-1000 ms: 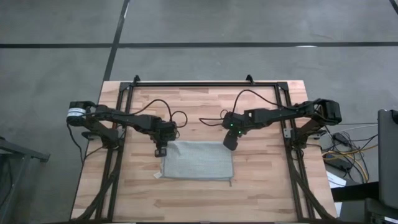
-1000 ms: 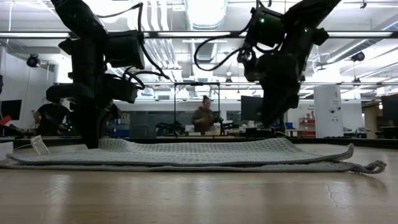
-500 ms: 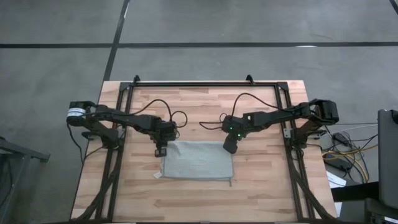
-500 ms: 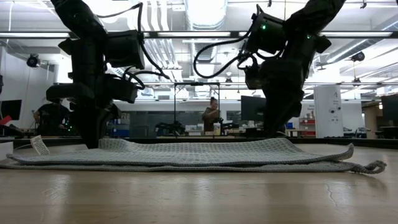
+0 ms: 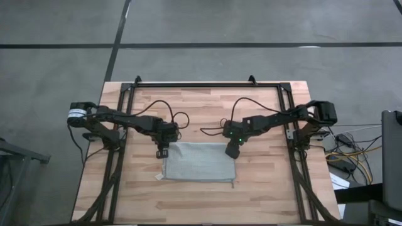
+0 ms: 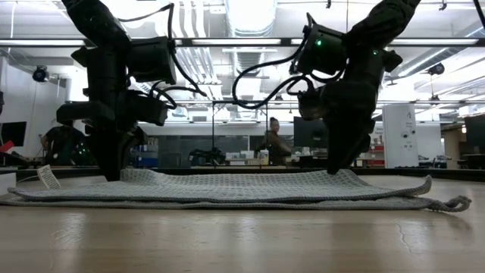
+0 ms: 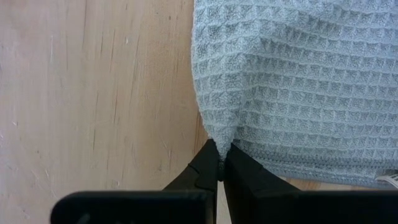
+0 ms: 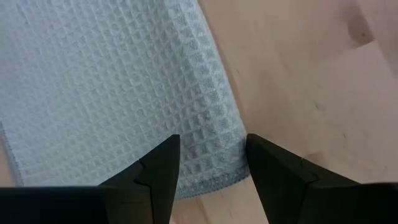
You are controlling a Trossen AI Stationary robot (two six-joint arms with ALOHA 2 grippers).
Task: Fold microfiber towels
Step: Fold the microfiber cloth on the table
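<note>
The left pincer [image 7: 219, 163] pinches the towel's [image 5: 200, 161] ten-o'clock corner while the right pincer [image 8: 211, 163] (jaws spread) straddles the two-o'clock corner, presumably for folding across the worktop [image 5: 264, 194].

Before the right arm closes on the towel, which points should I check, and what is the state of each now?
1. Left gripper shut on a far corner of the towel: ok.
2. Right gripper jaws open: ok.
3. Towel's other far corner between the right jaws: ok, by the right wrist view.
4. Right fingertips touching the table: cannot tell.
5. Towel lying flat, already folded once: ok.
6. White tag away from both grippers: ok.
</note>
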